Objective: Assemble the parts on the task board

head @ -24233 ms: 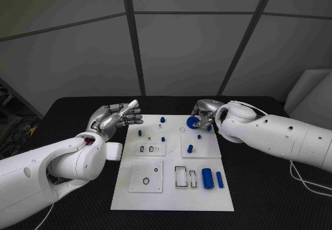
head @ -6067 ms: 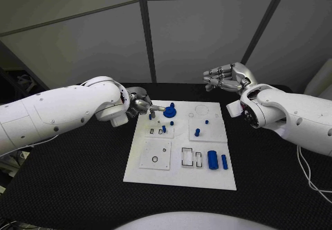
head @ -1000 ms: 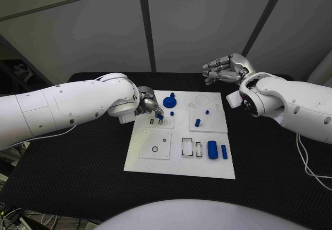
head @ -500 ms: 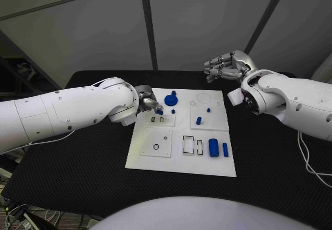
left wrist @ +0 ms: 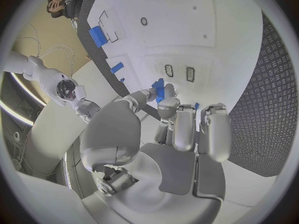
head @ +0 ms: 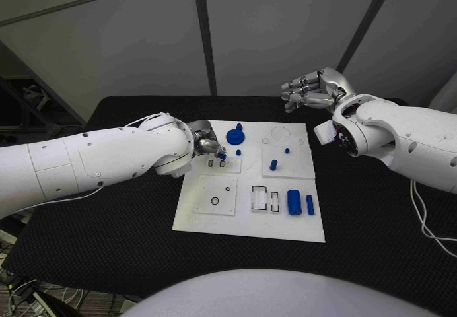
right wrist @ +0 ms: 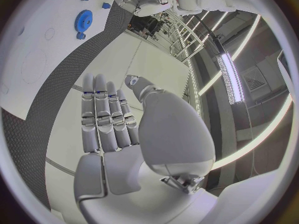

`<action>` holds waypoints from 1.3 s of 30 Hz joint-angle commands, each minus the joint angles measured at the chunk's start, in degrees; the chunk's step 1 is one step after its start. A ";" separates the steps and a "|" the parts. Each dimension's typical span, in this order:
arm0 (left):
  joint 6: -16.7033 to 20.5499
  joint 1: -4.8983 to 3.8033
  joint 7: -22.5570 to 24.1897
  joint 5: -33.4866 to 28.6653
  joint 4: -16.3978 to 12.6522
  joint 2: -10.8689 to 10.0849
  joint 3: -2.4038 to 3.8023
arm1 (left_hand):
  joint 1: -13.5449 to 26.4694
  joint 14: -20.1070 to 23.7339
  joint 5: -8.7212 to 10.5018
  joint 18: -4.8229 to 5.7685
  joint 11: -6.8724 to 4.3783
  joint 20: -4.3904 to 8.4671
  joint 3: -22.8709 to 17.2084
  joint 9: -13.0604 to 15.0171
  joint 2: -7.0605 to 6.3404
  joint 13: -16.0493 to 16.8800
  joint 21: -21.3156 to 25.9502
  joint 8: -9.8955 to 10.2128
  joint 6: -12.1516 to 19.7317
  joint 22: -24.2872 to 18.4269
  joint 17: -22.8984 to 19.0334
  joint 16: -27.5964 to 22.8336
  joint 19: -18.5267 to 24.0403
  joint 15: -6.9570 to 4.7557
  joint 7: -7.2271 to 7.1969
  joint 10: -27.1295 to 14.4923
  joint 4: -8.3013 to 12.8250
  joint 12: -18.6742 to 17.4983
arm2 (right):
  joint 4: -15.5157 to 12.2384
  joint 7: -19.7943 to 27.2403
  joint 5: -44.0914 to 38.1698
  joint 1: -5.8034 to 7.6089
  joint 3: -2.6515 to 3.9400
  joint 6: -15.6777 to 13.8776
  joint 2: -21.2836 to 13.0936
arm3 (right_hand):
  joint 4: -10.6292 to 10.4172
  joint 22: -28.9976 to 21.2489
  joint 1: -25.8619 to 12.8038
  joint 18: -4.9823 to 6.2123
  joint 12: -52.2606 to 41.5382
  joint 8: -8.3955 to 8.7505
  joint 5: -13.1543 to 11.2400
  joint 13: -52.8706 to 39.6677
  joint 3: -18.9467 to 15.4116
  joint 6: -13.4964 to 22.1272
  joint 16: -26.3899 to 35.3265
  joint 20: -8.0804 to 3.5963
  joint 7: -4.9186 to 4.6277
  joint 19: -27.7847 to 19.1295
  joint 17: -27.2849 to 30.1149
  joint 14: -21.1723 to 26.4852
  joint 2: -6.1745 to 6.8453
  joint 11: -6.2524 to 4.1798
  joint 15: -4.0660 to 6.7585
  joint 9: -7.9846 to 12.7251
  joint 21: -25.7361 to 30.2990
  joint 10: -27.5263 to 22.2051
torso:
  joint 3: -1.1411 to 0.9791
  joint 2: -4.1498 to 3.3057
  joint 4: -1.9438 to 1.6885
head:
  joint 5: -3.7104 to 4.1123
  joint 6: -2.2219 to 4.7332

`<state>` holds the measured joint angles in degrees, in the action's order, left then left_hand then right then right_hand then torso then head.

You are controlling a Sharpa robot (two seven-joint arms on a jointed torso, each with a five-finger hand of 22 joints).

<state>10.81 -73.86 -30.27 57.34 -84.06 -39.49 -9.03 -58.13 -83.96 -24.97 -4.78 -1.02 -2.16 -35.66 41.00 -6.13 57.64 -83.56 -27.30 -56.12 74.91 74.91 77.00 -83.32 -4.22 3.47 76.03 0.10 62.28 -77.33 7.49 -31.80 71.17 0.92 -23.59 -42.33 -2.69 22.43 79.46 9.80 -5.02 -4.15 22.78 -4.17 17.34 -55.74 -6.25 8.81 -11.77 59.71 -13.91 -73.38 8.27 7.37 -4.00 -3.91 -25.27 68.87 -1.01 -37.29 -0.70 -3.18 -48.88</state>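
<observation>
The white task board [head: 249, 218] lies in the middle of the black table. My left hand [head: 204, 142] hovers over its far left part and pinches a small blue peg [head: 220, 155] [left wrist: 159, 89] between thumb and finger, just above the small plate with two slots [head: 221, 166] [left wrist: 179, 72]. A blue gear [head: 235, 138] [right wrist: 83, 20] stands on the board beside that hand. My right hand [head: 310, 90] [right wrist: 109, 119] is raised beyond the board's far right corner, fingers stretched out, holding nothing.
Two blue pegs [head: 273, 165] stand on the right plate. A thick blue cylinder [head: 293, 203] and a slim blue bar [head: 310, 205] lie near the board's right edge, next to rectangular slots [head: 257, 199]. A plate with a ring hole [head: 216, 196] lies at the left.
The gear my right hand held long ago now stands on the board, and that hand has lifted away. Over the last second my left hand has stayed over the slotted plate with the peg.
</observation>
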 commanded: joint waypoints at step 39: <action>-7.53 0.17 -0.47 6.09 1.51 1.31 -0.30 | -0.21 -2.64 -0.30 2.38 -0.25 0.21 -9.49 0.29 0.05 -0.78 -0.32 -0.24 -0.07 6.13 3.12 -0.36 -0.28 -0.33 -0.27 0.42 9.31 -0.74 | -0.03 0.17 -0.05 0.11 0.03 0.81 0.19 | -0.02 0.16 -0.55 -0.11 -0.11 -0.20 0.72 0.08 0.00 0.31 0.38 0.07 -0.02 -0.59 -0.17 0.58 -0.08 0.14 0.04 0.00 -0.26 -0.53 | -0.01 -0.03 0.03 | 0.11 -0.61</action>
<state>4.75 -73.67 -30.51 62.71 -82.63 -38.25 -9.28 -58.01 -84.06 -24.84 -4.78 -1.11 -2.16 -35.81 41.16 -6.24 56.90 -83.56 -27.25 -56.11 74.91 74.91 77.00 -83.32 -4.10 3.49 76.31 0.26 61.79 -77.28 7.44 -31.81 71.16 0.91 -23.31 -42.19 -2.69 22.52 79.46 9.79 -5.02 -4.15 23.30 -4.17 17.34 -55.74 -6.25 9.01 -11.77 59.51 -14.02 -73.18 8.27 7.57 -3.79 -3.91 -25.27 68.67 -1.00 -37.33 -0.69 -3.10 -49.44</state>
